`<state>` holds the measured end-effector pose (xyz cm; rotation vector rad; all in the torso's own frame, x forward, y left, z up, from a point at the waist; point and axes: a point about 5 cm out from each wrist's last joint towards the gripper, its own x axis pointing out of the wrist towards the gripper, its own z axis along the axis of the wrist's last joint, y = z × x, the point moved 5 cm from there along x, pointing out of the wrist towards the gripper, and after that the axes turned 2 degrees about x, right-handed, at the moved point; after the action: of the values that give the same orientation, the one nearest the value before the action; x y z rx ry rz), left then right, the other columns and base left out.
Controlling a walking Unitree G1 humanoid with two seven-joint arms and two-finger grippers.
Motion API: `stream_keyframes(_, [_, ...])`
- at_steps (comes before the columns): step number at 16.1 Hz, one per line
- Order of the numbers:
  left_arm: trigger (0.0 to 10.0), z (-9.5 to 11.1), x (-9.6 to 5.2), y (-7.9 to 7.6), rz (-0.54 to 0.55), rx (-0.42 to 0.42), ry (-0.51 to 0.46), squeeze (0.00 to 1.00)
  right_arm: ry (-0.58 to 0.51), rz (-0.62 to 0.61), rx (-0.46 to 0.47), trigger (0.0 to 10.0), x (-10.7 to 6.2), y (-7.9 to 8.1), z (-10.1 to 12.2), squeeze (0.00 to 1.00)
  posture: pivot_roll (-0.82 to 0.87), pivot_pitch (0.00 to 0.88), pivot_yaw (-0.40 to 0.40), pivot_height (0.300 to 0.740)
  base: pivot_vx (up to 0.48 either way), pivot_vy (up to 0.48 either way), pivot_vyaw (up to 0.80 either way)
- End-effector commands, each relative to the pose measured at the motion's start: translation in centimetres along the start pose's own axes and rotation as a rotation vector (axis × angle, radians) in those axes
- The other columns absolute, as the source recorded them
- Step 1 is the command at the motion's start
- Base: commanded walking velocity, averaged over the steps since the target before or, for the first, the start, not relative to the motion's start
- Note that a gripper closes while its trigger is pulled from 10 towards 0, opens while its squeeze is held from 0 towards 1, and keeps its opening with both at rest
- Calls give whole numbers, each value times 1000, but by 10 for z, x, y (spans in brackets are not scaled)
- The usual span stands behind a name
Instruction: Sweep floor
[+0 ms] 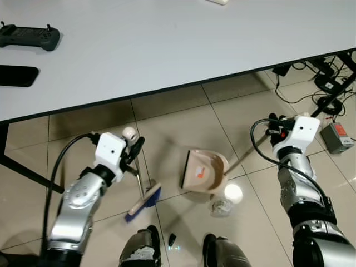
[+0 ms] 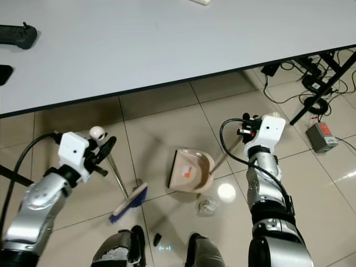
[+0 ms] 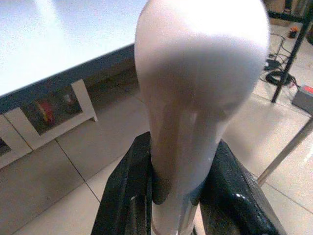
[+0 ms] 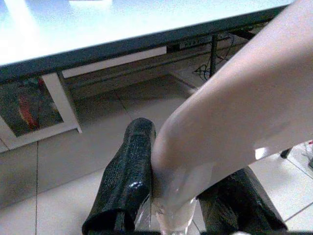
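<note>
feet (image 1: 181, 250) at 6 o'clock | crumpled wrapper (image 1: 221, 207) on tile just beside dustpan (image 1: 203, 171) | broom (image 1: 143, 201) head at 7, left gripper (image 3: 181, 196) clamped on its handle | right gripper (image 4: 181, 196) clamped on dustpan handle at 3 | table (image 1: 167, 39) at 12

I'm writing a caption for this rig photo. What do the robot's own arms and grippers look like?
Both arms are silver metal with rounded, jointed segments. Each wrist carries a white boxy module; the right one bears a small red-orange mark. A thick black cable loops from each forearm to the wrist. The left gripper and right gripper have long, glossy black textured fingers.
</note>
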<state>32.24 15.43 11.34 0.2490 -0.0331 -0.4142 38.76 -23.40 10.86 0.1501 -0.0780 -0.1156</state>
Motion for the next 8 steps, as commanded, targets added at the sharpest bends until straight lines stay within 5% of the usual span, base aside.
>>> stream_keyframes(1, [10000,-11,-3,-3,6,2,52,0,-22,-5,9,0,-1,-1,6,0,46,161,-7,740,0,0,0])
stream_keyframes(2, [10000,2,4,2,56,-13,5,0,-11,4,-16,10000,-3,0,6,0,50,159,-5,740,0,0,0])
stream_keyframes(8, [10000,29,-7,13,129,86,-50,0,-14,75,-94,10000,-14,17,17,0,56,146,12,740,0,0,0])
